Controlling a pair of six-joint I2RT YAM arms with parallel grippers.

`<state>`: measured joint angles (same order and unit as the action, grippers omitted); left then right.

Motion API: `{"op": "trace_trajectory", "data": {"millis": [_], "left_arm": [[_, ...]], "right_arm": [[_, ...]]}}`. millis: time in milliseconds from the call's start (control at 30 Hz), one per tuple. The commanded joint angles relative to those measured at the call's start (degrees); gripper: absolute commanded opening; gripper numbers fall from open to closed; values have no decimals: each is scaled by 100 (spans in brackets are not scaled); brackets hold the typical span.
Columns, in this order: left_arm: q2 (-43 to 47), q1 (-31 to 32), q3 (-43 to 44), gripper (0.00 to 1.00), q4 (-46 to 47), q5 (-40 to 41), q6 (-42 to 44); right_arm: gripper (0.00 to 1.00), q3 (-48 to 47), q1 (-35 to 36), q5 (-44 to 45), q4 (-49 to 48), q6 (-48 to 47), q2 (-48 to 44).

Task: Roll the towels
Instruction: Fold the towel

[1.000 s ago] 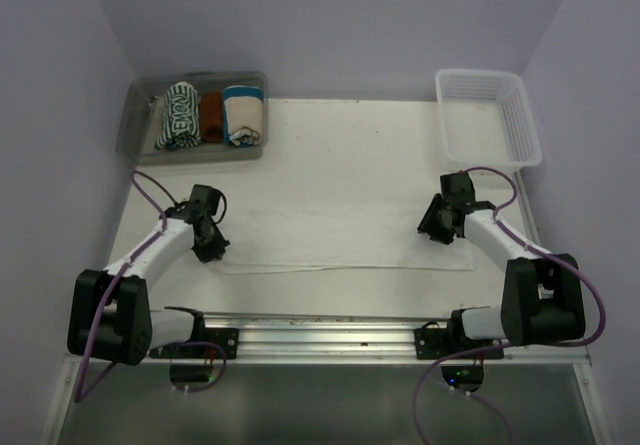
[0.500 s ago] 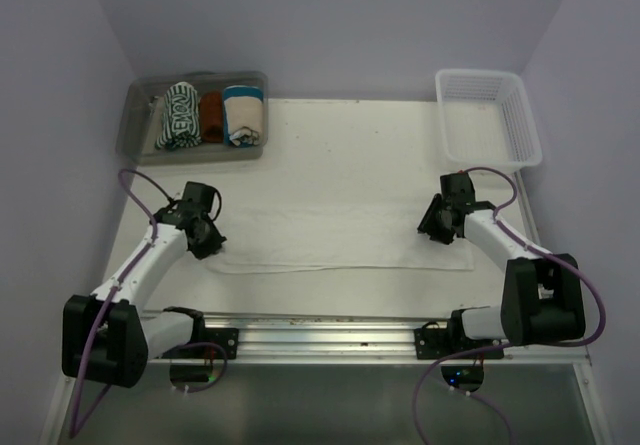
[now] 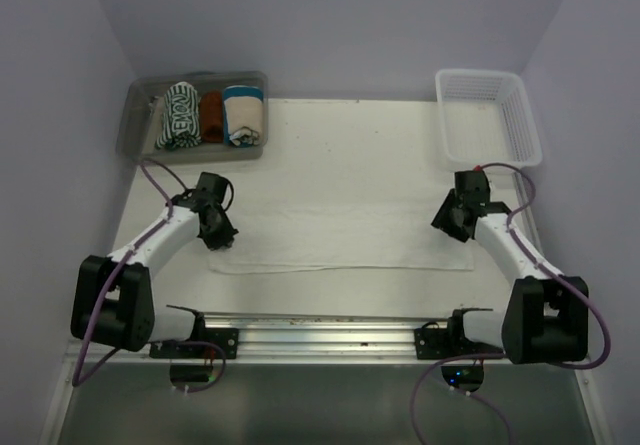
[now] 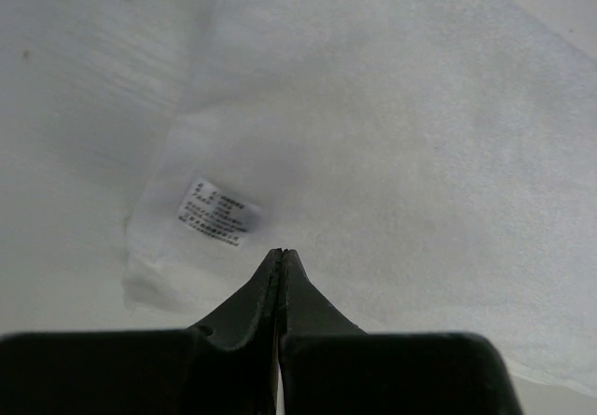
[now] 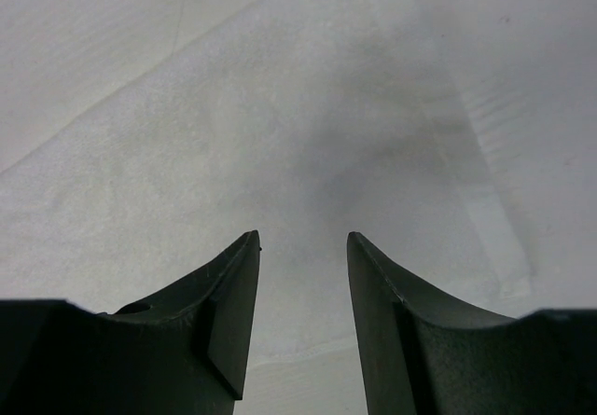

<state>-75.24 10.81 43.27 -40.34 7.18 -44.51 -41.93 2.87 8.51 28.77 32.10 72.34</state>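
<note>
While 1 white towel (image 3: 335, 240) lies flat, L claw (image 4: 281, 252) pressed together, R claw (image 5: 303, 240) spread; 3 rolls (image 3: 211, 115) in bin (image 3: 131, 130)

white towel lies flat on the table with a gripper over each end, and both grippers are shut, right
Not both: the left gripper is shut, but the right gripper is open over the white towel, as the right wrist view shows. The rest holds.
</note>
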Motion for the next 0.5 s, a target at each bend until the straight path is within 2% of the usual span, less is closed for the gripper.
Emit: {"op": "trace_trajectory", "data": {"millis": [0,167,300,467], "left_arm": [[-262,263,437,0,606,-156,74],[-772,387,419,0,747,28,101],[-1238,352,359,0,781,21,22],[-1396,-52,42,0,1036,-356,135]], "right_arm": [[47,-298,-540,239,234,-309,-150],[47,-482,-1218,-192,225,-450,296],[46,-553,-1316,-114,243,-485,597],[48,-439,-1351,28,76,-494,711]]}}
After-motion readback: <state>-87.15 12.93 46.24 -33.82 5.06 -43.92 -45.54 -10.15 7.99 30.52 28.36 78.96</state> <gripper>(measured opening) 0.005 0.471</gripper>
